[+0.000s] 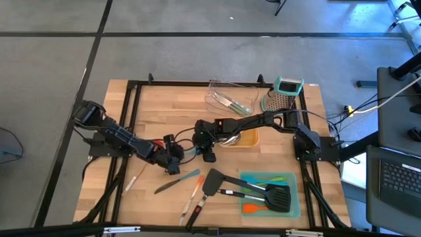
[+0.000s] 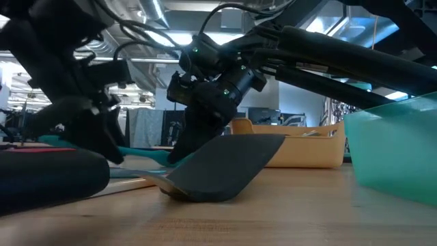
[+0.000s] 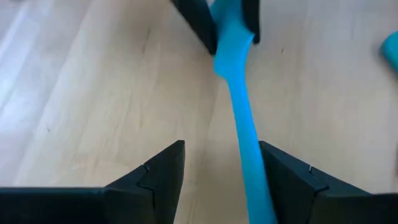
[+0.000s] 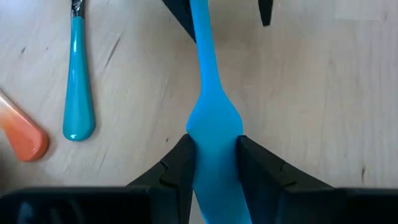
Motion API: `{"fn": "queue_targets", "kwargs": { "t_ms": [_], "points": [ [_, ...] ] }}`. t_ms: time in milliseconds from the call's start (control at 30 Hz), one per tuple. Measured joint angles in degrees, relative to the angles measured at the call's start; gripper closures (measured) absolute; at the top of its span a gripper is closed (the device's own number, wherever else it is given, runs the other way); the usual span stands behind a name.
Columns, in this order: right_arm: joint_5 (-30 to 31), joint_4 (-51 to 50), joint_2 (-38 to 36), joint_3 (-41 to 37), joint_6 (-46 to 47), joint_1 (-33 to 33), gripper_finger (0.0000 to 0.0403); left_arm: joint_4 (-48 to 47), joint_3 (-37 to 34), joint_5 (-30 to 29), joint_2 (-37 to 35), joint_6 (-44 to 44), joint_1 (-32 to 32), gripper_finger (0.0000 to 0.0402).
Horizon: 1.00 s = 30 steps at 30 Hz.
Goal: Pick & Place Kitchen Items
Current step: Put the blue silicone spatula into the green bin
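High view: the wooden butcher-block table [image 1: 145,105], pale planks framed by a black metal rail, is the biggest thing and the landmark for the rest. At the middle of the table both dark arms meet. The right gripper [image 4: 213,163] is narrowed hard onto the broad, flattened end of a smooth blue silicone utensil [image 4: 208,93], its two dark wedge-shaped fingers [image 4: 177,168] pressing either flank. The left gripper [image 3: 221,168] faces it from the table's left-centre with its jaws wide; the slim rounded handle of the same utensil runs between them close to one finger, and whether it touches cannot be told.

Toward the table's near right corner lies a rectangular teal tray [image 1: 293,207] holding a slotted black spatula [image 1: 276,196] and an orange tool [image 1: 253,208]. Just left of that tray a flat solid black spatula [image 1: 214,182] rests on the wood, its matte blade tilted up in the low view. Behind the table's centre sits an orange tray [image 1: 250,139], and at the far edge a clear tray [image 1: 227,99] with utensils inside. At the far right corner stands a steel box grater [image 1: 284,93] with a teal top.

Smallest, on the near middle boards: a glossy teal-handled knife [image 1: 177,182] and a tapered orange-handled tool [image 1: 197,188], lying just beside one another.
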Motion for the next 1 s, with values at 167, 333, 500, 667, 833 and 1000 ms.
{"fn": "queue_targets", "kwargs": {
  "t_ms": [167, 333, 500, 667, 833, 1000],
  "points": [
    [-0.2, -0.1, 0.0, 0.0, 0.3, 0.0, 0.0295, 0.7, 0.1, 0.8, 1.6, -1.3, 1.4, 0.0265],
    [-0.2, -0.1, 0.0, 0.0, 0.2, -0.1, 0.0288, 1.6, 0.2, 5.8, 1.8, -7.1, 2.9, 0.0386],
    [4.3, -0.5, -0.9, 0.0, -1.9, 0.1, 0.0263, 3.0, 0.1, 8.6, 1.8, -13.1, 3.2, 0.0394],
    [9.2, -1.5, -2.6, -0.5, -5.6, 1.2, 0.0235, 4.0, 0.1, 10.9, 1.7, -18.0, 3.3, 0.0396],
    [11.3, -0.7, -2.9, -0.6, -8.0, 2.4, 0.0226, 4.4, 0.1, 11.2, 1.7, -19.3, 2.6, 0.0397],
    [12.0, -0.6, -2.9, -0.6, -4.5, 2.7, 0.0255, 4.4, 0.0, 10.7, 1.8, -19.7, 1.8, 0.0398]
  ]
}}
